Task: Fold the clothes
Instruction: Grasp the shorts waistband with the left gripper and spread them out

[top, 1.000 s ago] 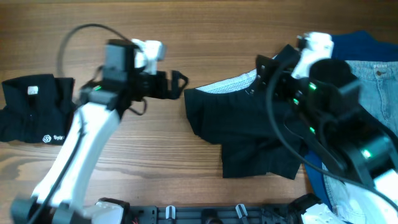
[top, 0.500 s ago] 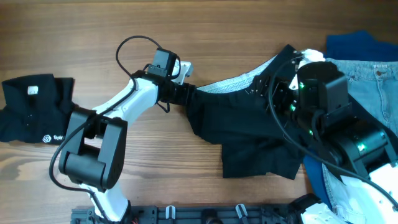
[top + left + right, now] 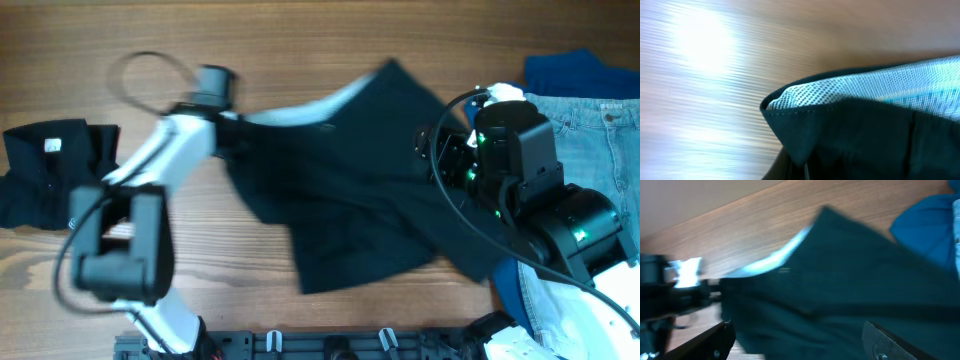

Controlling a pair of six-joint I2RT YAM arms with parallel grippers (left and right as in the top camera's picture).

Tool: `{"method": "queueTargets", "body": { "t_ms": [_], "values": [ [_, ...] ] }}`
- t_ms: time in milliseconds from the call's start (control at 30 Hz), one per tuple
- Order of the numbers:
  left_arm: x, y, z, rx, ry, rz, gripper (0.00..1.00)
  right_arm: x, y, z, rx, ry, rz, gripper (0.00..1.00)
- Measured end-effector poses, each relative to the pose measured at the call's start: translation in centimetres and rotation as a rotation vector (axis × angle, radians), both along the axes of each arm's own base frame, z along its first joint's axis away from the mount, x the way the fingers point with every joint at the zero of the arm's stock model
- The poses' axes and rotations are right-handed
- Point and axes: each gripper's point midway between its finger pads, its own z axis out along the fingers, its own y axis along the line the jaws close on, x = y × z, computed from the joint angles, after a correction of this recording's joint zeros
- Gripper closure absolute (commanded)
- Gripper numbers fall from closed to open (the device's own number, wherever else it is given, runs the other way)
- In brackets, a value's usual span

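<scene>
Because the black shorts are limp, light and mesh-lined, sprawled mid-table, their firmer waistband looks the surest hold; the left gripper pinches its left corner, while the right gripper, at the shorts' right edge, has fingers spread.

Wrist views are motion-blurred, with bright glare on the table.

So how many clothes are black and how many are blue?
Black: 2, the black shorts and the folded black garment
Dark blue: 1, the blue garment
Light blue: 1, the jeans
Total: 4
</scene>
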Motion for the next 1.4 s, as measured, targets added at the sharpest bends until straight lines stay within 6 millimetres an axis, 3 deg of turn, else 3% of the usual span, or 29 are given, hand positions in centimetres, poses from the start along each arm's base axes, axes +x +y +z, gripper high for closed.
{"method": "queueTargets", "body": {
  "t_ms": [33,67,133,167,300,367,433,533,633,800,833,867,900,933,1033,1133,1233,1333,1400],
  "values": [
    [0.4,3.6,1.7,0.017,-0.037,0.097,0.77,0.0,-0.1,0.0,-0.006,-0.002,-0.006,0.13],
    [0.4,5.9,2.9,0.02,-0.058,0.16,0.7,0.1,-0.3,0.0,-0.011,-0.005,-0.012,0.13],
    [-0.6,9.2,5.0,0.026,-0.072,0.238,0.58,0.3,-0.5,-0.1,-0.022,-0.004,-0.022,0.13],
    [-1.1,9.6,5.6,0.027,-0.072,0.247,0.53,0.4,-0.4,-0.3,-0.027,0.002,-0.024,0.13],
    [-1.0,8.1,8.4,0.013,-0.134,0.141,0.56,1.2,-0.2,-1.7,-0.053,0.043,-0.03,0.13],
    [-0.3,5.3,10.4,-0.032,-0.202,0.018,0.56,1.8,0.0,-2.9,-0.064,0.081,-0.038,0.13],
    [0.7,2.3,11.0,-0.07,-0.249,-0.108,0.49,2.2,0.2,-3.7,-0.066,0.108,-0.048,0.13],
    [2.1,-3.6,9.4,-0.114,-0.271,-0.329,0.48,2.6,0.5,-4.9,-0.076,0.148,-0.05,0.13],
    [3.4,-7.5,5.4,-0.115,-0.252,-0.471,0.51,2.6,1.0,-5.9,-0.073,0.188,-0.038,0.13],
    [4.5,-8.3,0.2,-0.102,-0.213,-0.507,0.52,1.9,0.9,-6.8,-0.081,0.241,-0.03,0.13],
    [4.6,-8.3,-0.8,-0.099,-0.199,-0.507,0.57,1.8,0.9,-6.8,-0.082,0.244,-0.03,0.13],
    [4.7,-8.1,-1.9,-0.091,-0.186,-0.504,0.78,1.7,0.9,-6.9,-0.084,0.248,-0.03,0.13],
    [5.0,-7.9,-2.1,-0.074,-0.194,-0.502,0.89,1.7,0.9,-6.9,-0.083,0.248,-0.029,0.13],
    [5.3,-7.5,-2.2,-0.05,-0.199,-0.491,0.96,1.7,0.9,-6.9,-0.084,0.25,-0.029,0.13],
    [6.7,-5.3,-2.2,0.054,-0.229,-0.388,0.96,1.7,0.9,-7.2,-0.089,0.26,-0.029,0.13],
    [7.9,0.9,-2.1,0.135,-0.241,-0.126,0.96,2.0,1.0,-8.5,-0.108,0.299,-0.03,0.13],
    [7.5,9.2,-2.3,0.121,-0.225,0.123,0.96,2.5,1.2,-11.6,-0.154,0.392,-0.032,0.09],
    [6.6,13.6,-2.4,0.081,-0.211,0.24,0.91,3.6,1.8,-14.0,-0.177,0.44,-0.033,0.09],
    [6.3,14.2,-2.4,0.04,-0.209,0.258,0.85,5.3,2.6,-15.5,-0.175,0.429,-0.028,0.18]
  ]
}}
